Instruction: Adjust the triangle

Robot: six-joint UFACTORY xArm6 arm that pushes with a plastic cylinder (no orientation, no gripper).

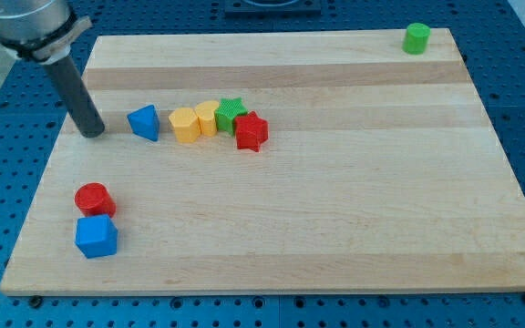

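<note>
A blue triangle [144, 122] lies on the wooden board [335, 210] in the view's upper left. My tip [92, 134] rests on the board just to the left of the triangle, with a small gap between them. The dark rod rises from the tip up and to the view's left. To the right of the triangle runs a tight row: a yellow block [184, 126], a second yellow block [207, 117], a green star [231, 113] and a red star [252, 132].
A red cylinder [93, 199] and a blue cube [96, 236] sit together near the board's lower left. A green cylinder [416, 38] stands at the board's top right corner. Blue perforated table surrounds the board.
</note>
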